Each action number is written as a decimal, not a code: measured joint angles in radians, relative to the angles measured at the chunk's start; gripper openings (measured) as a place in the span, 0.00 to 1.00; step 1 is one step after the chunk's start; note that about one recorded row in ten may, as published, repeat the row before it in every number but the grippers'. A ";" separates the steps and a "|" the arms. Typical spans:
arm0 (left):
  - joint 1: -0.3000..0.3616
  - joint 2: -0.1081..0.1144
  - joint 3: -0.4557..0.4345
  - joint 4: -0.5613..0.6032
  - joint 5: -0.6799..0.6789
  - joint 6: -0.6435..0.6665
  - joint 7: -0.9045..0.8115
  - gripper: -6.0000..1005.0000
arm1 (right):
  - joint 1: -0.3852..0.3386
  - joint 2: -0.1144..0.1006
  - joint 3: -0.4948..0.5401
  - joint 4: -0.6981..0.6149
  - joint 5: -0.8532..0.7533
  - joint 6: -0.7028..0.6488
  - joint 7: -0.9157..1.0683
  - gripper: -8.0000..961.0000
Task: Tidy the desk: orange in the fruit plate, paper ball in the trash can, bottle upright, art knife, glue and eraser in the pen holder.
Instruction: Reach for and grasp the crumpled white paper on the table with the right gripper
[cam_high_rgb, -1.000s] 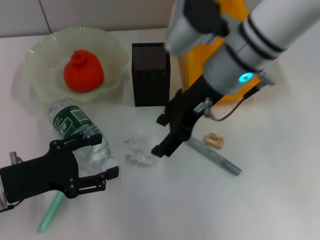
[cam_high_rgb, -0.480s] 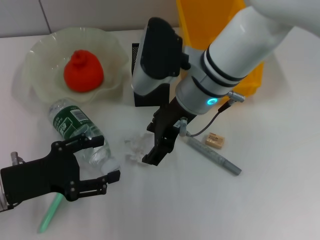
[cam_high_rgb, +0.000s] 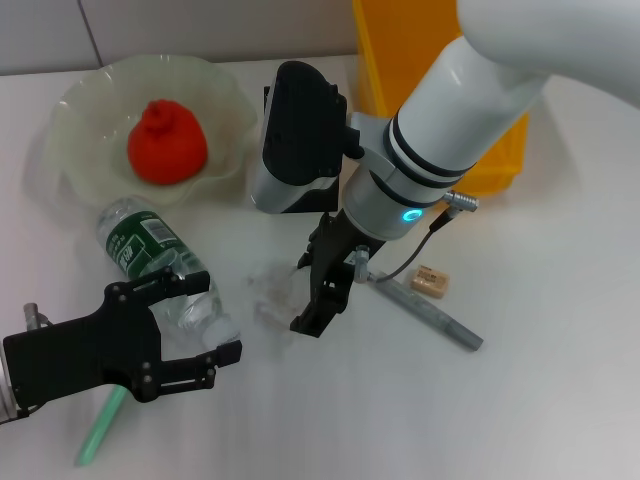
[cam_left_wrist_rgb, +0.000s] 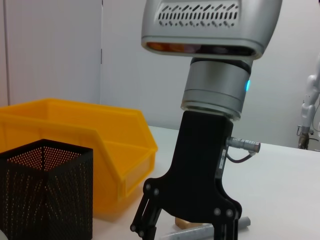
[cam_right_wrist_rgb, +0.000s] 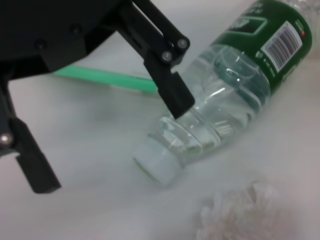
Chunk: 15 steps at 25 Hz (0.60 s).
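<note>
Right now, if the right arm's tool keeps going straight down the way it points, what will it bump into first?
Probably the paper ball: the right tool points down, open, right beside it. Depth is unclear, so one finger might touch the table instead.

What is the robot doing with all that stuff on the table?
It is tidying the desk. The orange already sits in the fruit plate. The right gripper is open, reaching down beside the paper ball. The left gripper, also open, waits next to the bottle, which lies on its side. The eraser is still on the table.
</note>
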<state>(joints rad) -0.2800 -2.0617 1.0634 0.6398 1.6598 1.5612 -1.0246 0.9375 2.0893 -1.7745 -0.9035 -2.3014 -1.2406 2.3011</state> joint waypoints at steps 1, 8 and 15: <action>-0.001 0.000 0.000 0.000 0.000 0.000 0.000 0.86 | 0.004 0.000 -0.001 0.008 -0.001 0.003 0.000 0.85; -0.001 0.000 0.001 0.000 0.000 -0.001 0.001 0.86 | 0.014 0.000 -0.003 0.015 -0.014 0.005 0.002 0.79; -0.006 0.000 0.001 0.000 0.000 -0.001 0.001 0.86 | 0.018 0.000 -0.004 0.024 -0.023 0.008 0.003 0.59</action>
<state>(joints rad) -0.2864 -2.0617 1.0646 0.6397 1.6597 1.5599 -1.0232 0.9558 2.0894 -1.7788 -0.8792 -2.3246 -1.2330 2.3038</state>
